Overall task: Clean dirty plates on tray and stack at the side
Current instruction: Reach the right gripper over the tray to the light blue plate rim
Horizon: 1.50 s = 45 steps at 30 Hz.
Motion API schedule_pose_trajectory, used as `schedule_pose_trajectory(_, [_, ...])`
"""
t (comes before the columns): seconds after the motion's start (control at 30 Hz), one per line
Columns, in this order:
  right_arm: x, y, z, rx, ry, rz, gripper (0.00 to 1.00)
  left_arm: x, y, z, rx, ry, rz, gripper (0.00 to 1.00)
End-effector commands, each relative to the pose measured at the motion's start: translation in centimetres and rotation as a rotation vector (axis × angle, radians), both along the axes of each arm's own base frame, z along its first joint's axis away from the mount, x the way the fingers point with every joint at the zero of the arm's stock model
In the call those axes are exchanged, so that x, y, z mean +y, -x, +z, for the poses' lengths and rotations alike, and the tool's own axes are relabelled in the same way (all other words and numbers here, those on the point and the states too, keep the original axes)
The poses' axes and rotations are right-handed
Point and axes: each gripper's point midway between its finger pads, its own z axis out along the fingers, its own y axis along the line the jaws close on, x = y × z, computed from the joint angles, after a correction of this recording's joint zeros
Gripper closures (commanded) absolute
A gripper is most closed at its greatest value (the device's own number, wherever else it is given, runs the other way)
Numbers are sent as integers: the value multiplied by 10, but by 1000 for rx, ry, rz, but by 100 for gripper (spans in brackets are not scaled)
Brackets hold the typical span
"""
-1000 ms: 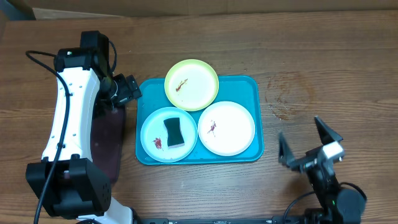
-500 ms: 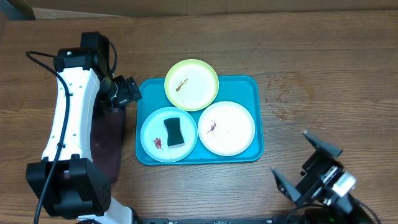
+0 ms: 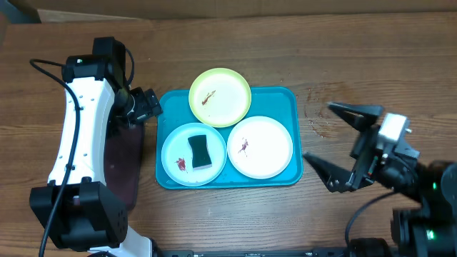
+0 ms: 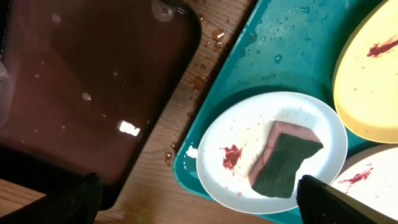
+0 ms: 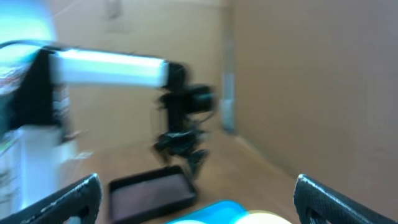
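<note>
Sitting inside the turquoise tray [image 3: 289, 100] are three plates: the yellow-green plate [image 3: 220, 97] overlaps the far rim and bears a reddish smear, the light blue plate [image 3: 173, 143] lies near left with a dark green sponge [image 3: 201, 152] and a red smear on it, and the white plate [image 3: 265, 148], smeared too, lies near right. The left gripper [image 3: 146, 106] hangs with fingers spread wide and empty just beside the tray's left edge, close to the dark maroon tray [image 3: 121, 164]. The right gripper [image 3: 319, 133], likewise spread wide and holding nothing, hovers above the table [image 3: 371, 64] just right of the tray, its wrist view blurred.
</note>
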Motion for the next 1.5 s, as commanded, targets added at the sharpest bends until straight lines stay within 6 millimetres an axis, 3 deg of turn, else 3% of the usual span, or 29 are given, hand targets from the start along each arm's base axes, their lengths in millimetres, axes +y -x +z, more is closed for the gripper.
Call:
schedule_pose_trajectory(0.0, [15, 22, -4, 70, 33, 262, 0, 0, -1, 5, -14, -3, 10, 0])
schedule_pose_trajectory(0.27, [8, -56, 5, 468, -185, 137, 0, 0, -1, 5, -12, -3, 10, 0])
schedule_pose_trajectory(0.4, [-9, -118, -19, 666, -240, -131, 0, 0, -1, 5, -12, -3, 10, 0])
schedule_pose_trajectory(0.5, [-27, -142, -43, 753, -192, -383, 0, 0, -1, 5, -12, -3, 10, 0])
schedule_pose_trajectory(0.63, [-36, -143, -56, 757, -36, -611, 0, 0, -2, 5, -16, -2, 11, 0])
schedule_pose_trajectory(0.73, [-26, -132, -70, 829, 146, -673, 0, 0, -2, 5, -19, -3, 11, 0])
schedule_pose_trajectory(0.8, [-12, -125, -77, 883, 219, -628, 0, 0, -2, 5, -19, -3, 10, 0])
schedule_pose_trajectory(0.97, [50, -111, -80, 932, 255, -346, 0, 0, -1, 5, -12, -2, 10, 0])
schedule_pose_trajectory(1.1, [74, -117, -96, 955, 284, -290, 4, 0, 2, 4, 0, -1, 10, 0])
schedule_pose_trajectory(1.13, [78, -120, -105, 968, 303, -296, 4, 0, 2, 4, 0, -1, 10, 0])
schedule_pose_trajectory(1.17, [81, -123, -114, 981, 323, -312, 20, 0, 2, 4, 0, -1, 10, 0])
schedule_pose_trajectory(1.2, [82, -129, -128, 999, 352, -353, 45, 0, 2, 4, 0, -1, 10, 0])
schedule_pose_trajectory(1.23, [80, -136, -142, 1033, 366, -431, 61, 0, 2, 4, 0, -1, 10, 0])
schedule_pose_trajectory(1.3, [76, -149, -169, 1109, 372, -584, 60, 0, 2, 4, 0, -1, 10, 0])
schedule_pose_trajectory(1.33, [80, -152, -181, 1119, 393, -614, 52, 0, 2, 4, 0, -1, 10, 0])
schedule_pose_trajectory(1.47, [110, -159, -225, 1133, 477, -593, 48, 0, 2, 4, -1, -1, 10, 0])
